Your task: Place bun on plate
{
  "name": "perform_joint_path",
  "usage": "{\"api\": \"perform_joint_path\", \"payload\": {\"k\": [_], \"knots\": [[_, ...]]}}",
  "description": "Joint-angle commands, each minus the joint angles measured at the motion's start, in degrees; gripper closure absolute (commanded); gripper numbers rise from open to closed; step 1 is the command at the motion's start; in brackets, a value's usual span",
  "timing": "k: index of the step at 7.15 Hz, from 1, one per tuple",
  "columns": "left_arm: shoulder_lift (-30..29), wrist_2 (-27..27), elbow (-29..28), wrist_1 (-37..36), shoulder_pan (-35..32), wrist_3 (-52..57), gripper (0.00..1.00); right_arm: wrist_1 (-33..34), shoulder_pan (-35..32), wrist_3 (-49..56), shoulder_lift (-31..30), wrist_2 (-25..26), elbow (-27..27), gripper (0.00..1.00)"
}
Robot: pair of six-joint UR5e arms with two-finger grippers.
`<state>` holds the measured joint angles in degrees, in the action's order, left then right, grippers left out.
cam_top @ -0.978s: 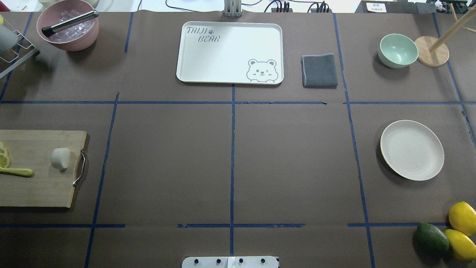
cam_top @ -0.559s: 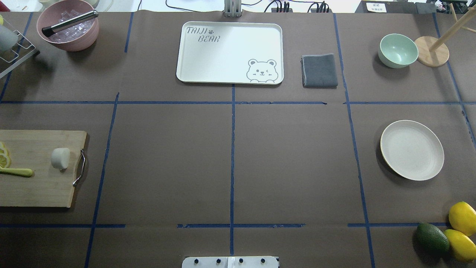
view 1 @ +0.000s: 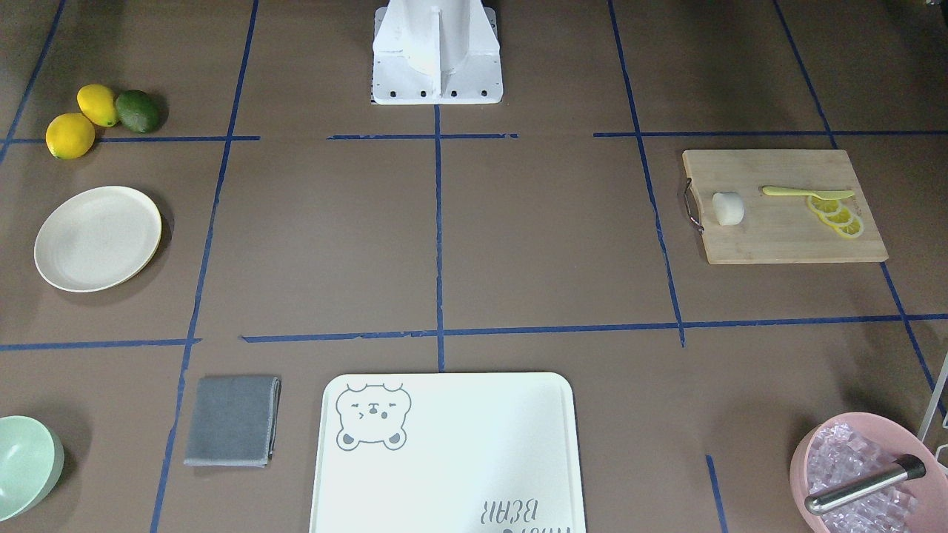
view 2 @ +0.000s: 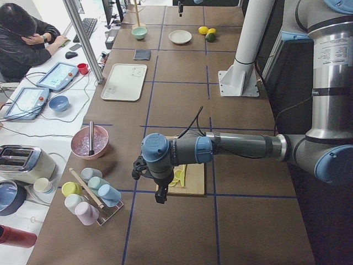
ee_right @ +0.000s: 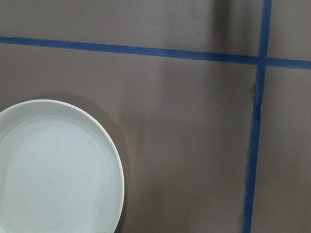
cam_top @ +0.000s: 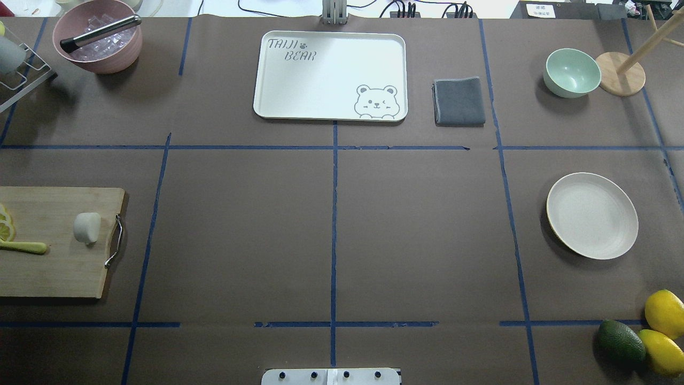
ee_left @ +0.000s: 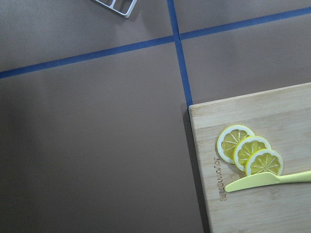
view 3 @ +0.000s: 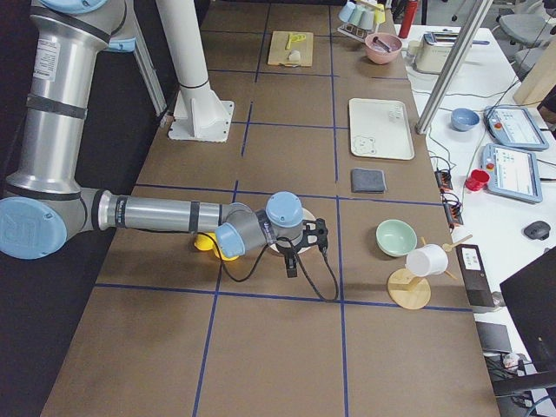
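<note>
The white bun (cam_top: 87, 226) lies on a wooden cutting board (cam_top: 53, 267) at the table's left side, near the board's metal handle; it also shows in the front-facing view (view 1: 728, 209). The cream plate (cam_top: 592, 215) sits bare at the right side, its rim also in the right wrist view (ee_right: 53, 170). My left gripper (view 2: 160, 196) hangs above the board's outer end, apart from the bun. My right gripper (view 3: 291, 263) hovers beside the plate. Each shows only in a side view, and each is open.
Lemon slices (ee_left: 250, 154) and a yellow knife (ee_left: 267, 180) share the board. A bear-print tray (cam_top: 329, 75), grey cloth (cam_top: 459, 101), green bowl (cam_top: 572, 72) and pink ice bowl (cam_top: 99, 37) line the far edge. Two lemons and an avocado (cam_top: 620, 342) lie near right.
</note>
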<state>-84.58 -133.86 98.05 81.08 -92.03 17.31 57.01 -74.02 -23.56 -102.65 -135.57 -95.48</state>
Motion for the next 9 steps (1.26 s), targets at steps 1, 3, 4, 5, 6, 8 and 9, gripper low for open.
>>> {"api": "perform_joint_path", "payload": {"k": [1,3,4,5,6,8,9], "knots": [[0.0,0.0,-0.1,0.0,0.0,0.0,0.00,-10.6,6.4,-11.3,1.5,2.2,4.4,0.01],[0.0,0.0,-0.1,0.0,0.0,0.0,0.00,-10.6,9.9,-11.5,1.6,3.0,4.3,0.05],[0.0,0.0,-0.1,0.0,0.0,0.0,0.00,-10.6,11.5,-11.6,1.6,4.5,4.4,0.07],[-0.1,0.0,-0.1,0.0,0.0,0.0,0.00,-10.4,12.0,-11.6,3.0,4.6,4.9,0.11],[0.0,0.0,-0.1,0.0,0.0,0.0,0.00,-10.4,12.3,-11.9,4.5,4.6,6.2,0.18],[0.0,0.0,0.0,0.0,0.0,0.0,0.00,-10.5,12.3,-11.9,4.9,4.6,7.9,0.34],[0.0,-0.1,0.0,0.0,0.0,0.0,0.00,-10.5,12.3,-11.9,4.9,4.5,7.9,0.49]]}}
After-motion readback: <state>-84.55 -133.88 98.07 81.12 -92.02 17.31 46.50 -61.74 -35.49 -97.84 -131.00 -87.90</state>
